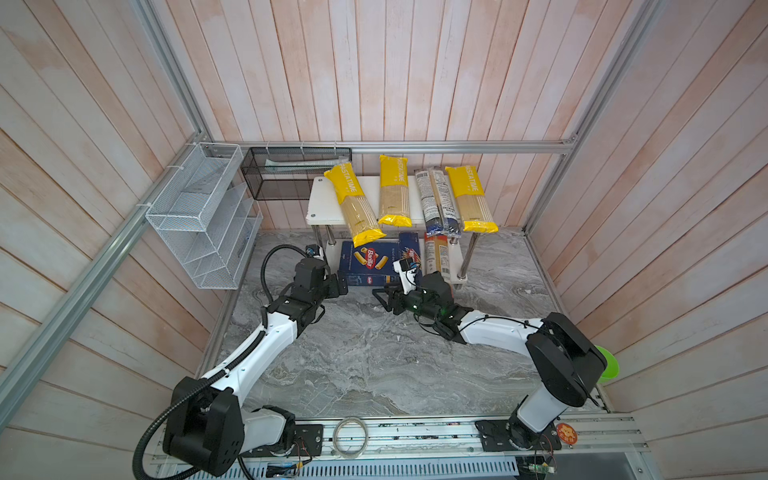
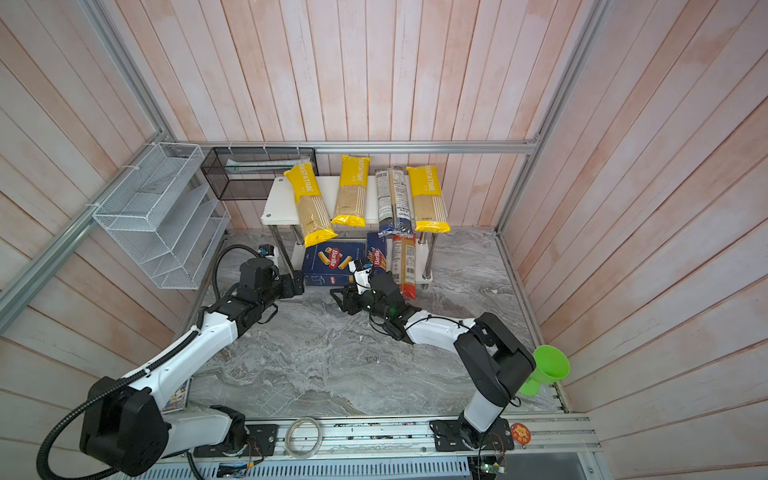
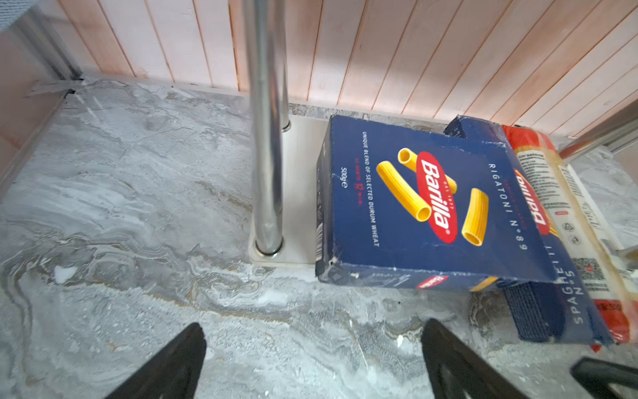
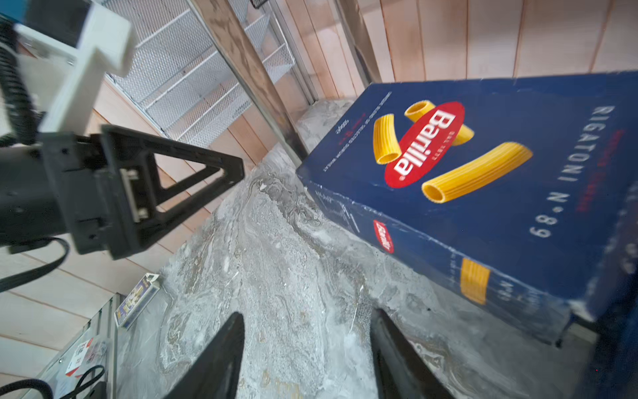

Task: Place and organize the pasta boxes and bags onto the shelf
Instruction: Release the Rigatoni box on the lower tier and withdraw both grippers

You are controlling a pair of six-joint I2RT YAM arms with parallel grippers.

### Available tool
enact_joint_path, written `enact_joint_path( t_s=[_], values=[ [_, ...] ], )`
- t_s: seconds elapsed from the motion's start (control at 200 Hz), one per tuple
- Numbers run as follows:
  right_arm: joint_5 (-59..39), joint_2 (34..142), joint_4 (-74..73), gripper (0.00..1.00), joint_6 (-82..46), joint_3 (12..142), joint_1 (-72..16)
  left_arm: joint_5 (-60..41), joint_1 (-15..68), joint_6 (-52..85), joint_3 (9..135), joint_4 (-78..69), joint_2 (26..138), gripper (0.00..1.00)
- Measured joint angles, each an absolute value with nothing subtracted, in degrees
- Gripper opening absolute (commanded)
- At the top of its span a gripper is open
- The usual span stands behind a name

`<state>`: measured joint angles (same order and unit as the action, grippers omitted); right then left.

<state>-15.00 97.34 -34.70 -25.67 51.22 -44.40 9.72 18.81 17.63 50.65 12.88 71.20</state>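
Note:
The white shelf (image 1: 322,199) stands at the back. Three yellow bags (image 1: 355,203) (image 1: 394,191) (image 1: 471,199) and a dark blue and clear bag (image 1: 436,199) lie across its top tier. On the lower tier (image 3: 297,193) the wide rigatoni box (image 1: 368,259) (image 3: 414,207) (image 4: 483,172) lies tilted. Its edge rests over the narrow spaghetti box (image 1: 409,249) (image 3: 552,276), next to the red-ended bag (image 1: 438,253) (image 3: 569,207). My left gripper (image 1: 341,286) (image 3: 314,326) is open over bare table at the rigatoni box's front left corner. My right gripper (image 1: 381,297) (image 4: 307,314) is open and empty just in front of that box.
A chrome shelf leg (image 3: 266,138) stands close to the left gripper. A white wire-mesh organiser (image 1: 203,216) and a black mesh basket (image 1: 286,174) hang on the left and back walls. A green cup (image 2: 548,368) sits behind the right arm's base.

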Motion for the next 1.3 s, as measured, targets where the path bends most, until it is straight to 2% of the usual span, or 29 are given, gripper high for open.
enact_joint_path(
  t_s=[0.205, 0.605, 1.3],
  values=[
    [-15.9, 104.7, -35.2, 0.57, -26.0, 55.0, -46.0, 11.7, 18.7, 19.2, 45.5, 14.7, 62.8, 1.00],
    [-14.1, 111.3, -37.8, 0.57, -27.2, 61.3, -46.0, 12.7, 16.9, 22.3, 37.3, 16.3, 52.8, 1.00],
    [-15.1, 123.9, -37.2, 0.57, -28.8, 77.7, -44.4, 12.3, 16.6, 23.2, 34.2, 15.1, 48.7, 1.00]
  ],
)
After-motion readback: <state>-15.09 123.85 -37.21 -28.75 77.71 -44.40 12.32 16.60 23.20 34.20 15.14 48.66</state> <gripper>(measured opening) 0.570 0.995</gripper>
